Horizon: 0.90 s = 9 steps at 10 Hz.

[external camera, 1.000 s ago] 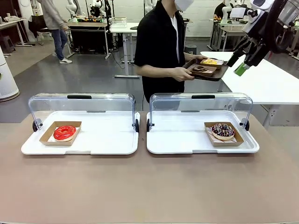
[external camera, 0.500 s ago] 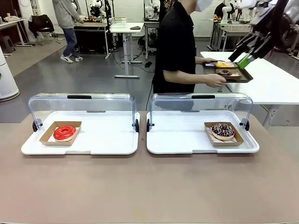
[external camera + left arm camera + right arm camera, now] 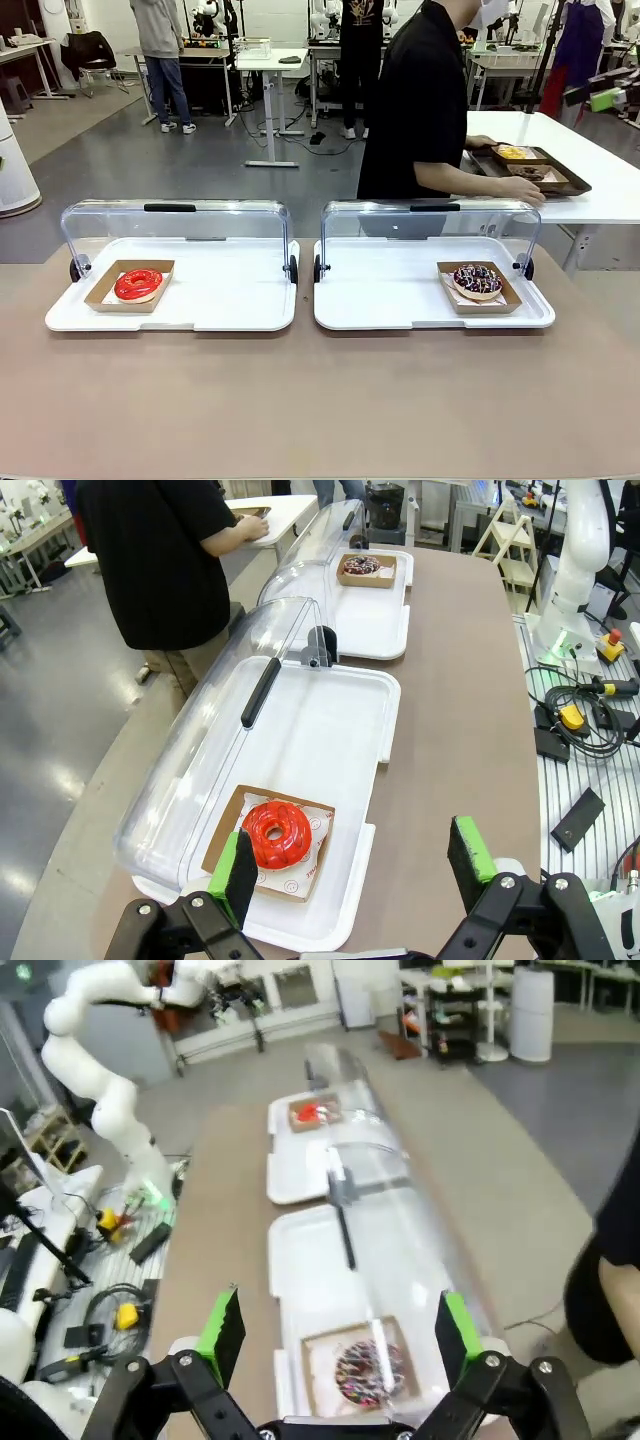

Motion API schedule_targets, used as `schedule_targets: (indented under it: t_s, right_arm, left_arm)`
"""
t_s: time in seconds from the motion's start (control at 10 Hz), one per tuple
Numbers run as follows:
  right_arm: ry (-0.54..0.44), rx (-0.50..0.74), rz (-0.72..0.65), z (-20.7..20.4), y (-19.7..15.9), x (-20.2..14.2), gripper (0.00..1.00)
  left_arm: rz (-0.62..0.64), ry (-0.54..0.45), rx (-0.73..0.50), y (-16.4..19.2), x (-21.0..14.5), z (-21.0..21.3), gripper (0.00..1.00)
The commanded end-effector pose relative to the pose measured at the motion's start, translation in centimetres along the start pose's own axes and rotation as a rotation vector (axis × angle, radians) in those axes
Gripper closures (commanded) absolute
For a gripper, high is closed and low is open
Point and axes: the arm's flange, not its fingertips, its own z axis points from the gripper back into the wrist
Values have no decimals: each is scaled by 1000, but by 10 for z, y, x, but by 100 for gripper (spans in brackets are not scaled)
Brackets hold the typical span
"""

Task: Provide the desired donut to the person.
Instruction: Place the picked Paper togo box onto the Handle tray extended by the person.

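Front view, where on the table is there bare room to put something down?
The brown table is bare along the whole near strip in front of both white trays. The left tray is free right of the red donut; the right tray is free left of the sprinkled donut. The gap between the trays is narrow.

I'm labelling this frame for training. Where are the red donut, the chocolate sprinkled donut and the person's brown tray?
red donut point(image 3: 138, 283), front view, on its glazed top.
chocolate sprinkled donut point(image 3: 477, 280), front view, on its sprinkled top.
brown tray point(image 3: 573, 187), front view, on its near right rim.
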Motion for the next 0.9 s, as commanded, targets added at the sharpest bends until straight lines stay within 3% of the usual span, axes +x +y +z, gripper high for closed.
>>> schedule_targets:
  t_s: [0.0,0.2,0.8]
  right_arm:
    - [-13,-88,81,0,-6,-11,0]
    - [15,-122,144,2,-5,-35,0]
    - [54,-32,138,-20,12,-69,0]
  left_arm:
    - [-10,-17,9,-1,0,0,0]
    - [-10,-17,9,-1,0,0,0]
    - [-10,-17,9,-1,0,0,0]
